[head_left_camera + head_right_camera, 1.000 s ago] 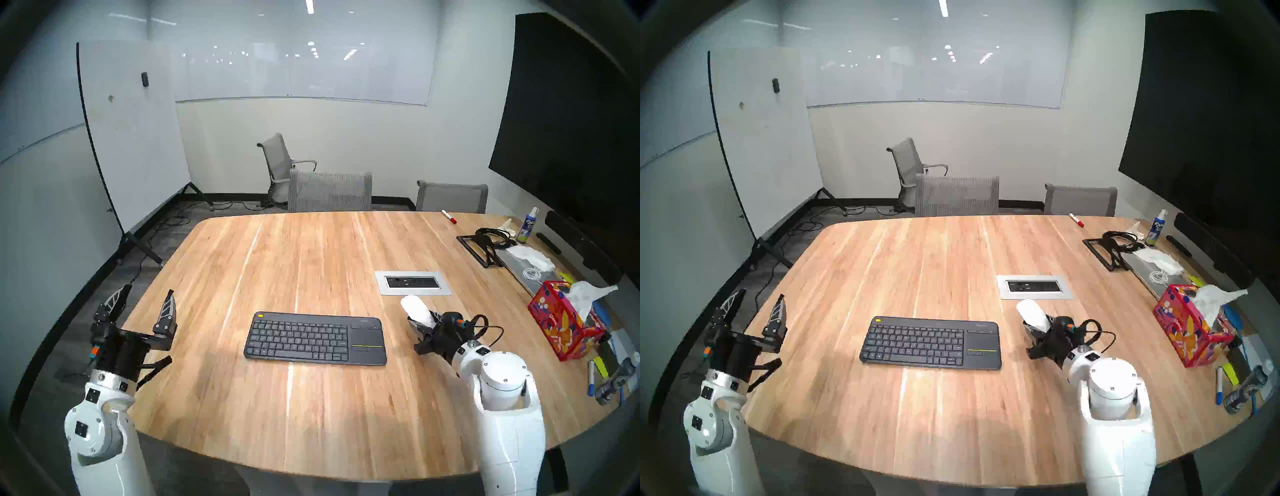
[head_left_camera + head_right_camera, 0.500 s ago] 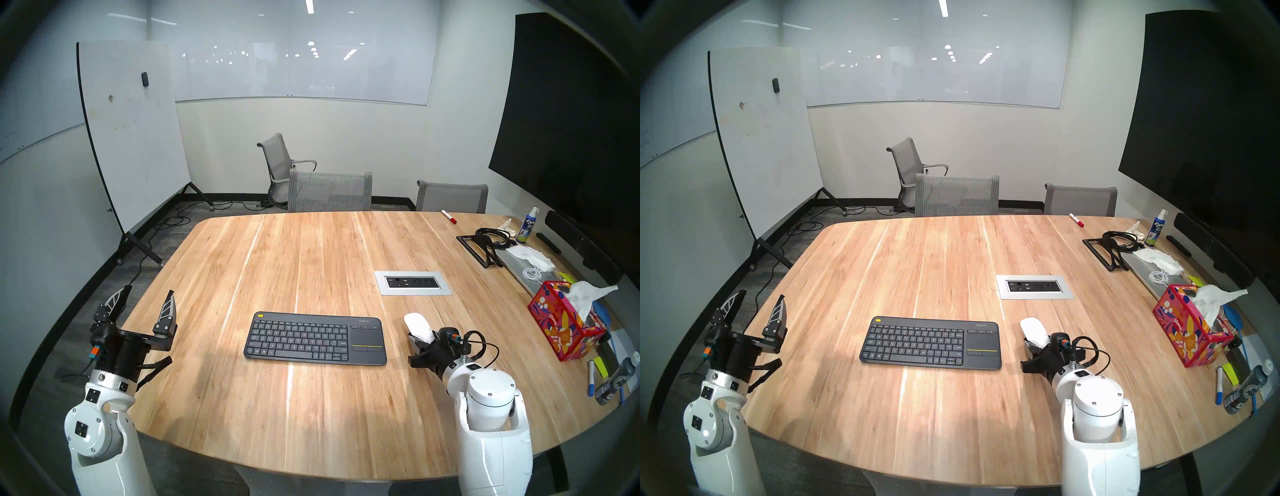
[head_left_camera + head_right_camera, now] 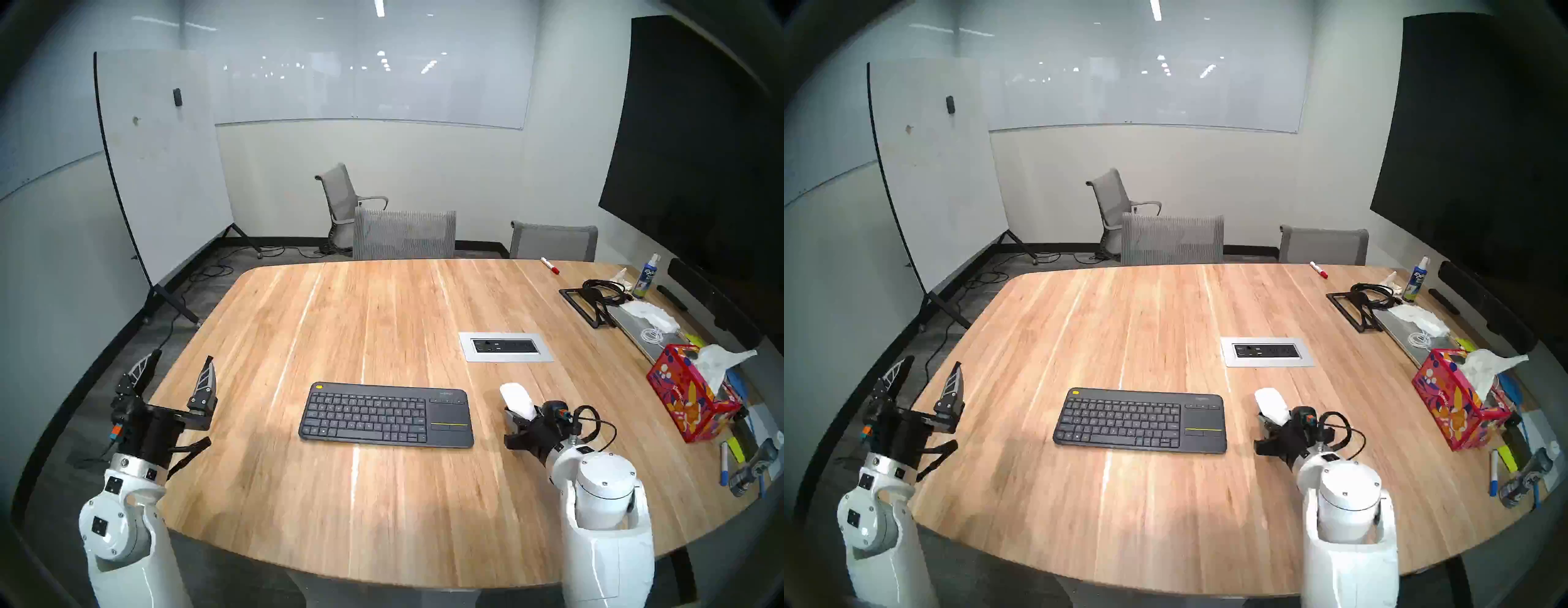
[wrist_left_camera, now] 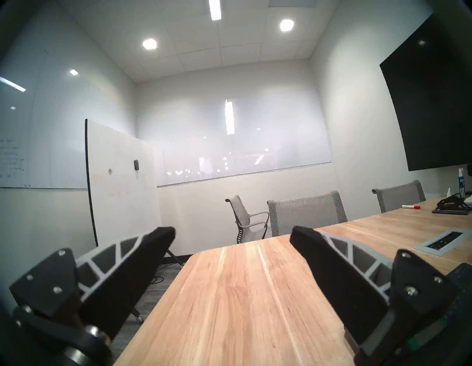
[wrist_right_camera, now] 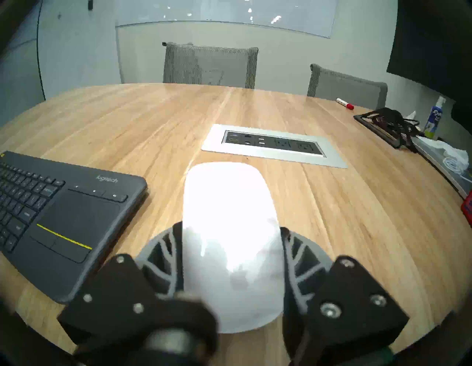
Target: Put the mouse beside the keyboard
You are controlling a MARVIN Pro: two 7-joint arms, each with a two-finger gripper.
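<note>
Right now my right end effector (image 5: 231, 255) is clamping the small glossy white low-domed oval mouse (image 5: 229, 230), one finger pressing each long side near its rear half. Mouse is sitting low over the light wooden plank tabletop (image 3: 382, 318), just beside the touchpad end of the flat dark grey wireless keyboard (image 3: 386, 415), a narrow strip of wood showing between them; can't tell if the mouse is actually touching the wood. From the head view the mouse (image 3: 515, 398) is pointing away from me, toward the silver rectangular power-socket panel (image 3: 505, 347) set into the tabletop. Keyboard's yellow touchpad line and small yellow corner button are facing up, keyboard (image 5: 58, 217) lying flat.

My left end effector (image 3: 176, 371) is hovering at the tabletop's left edge, fingers spread wide, holding nothing; the wrist view is showing bare wood between the two fingers (image 4: 339, 268).

Red patterned cardboard tissue box (image 3: 687, 397) is standing well apart to the mouse's right.
</note>
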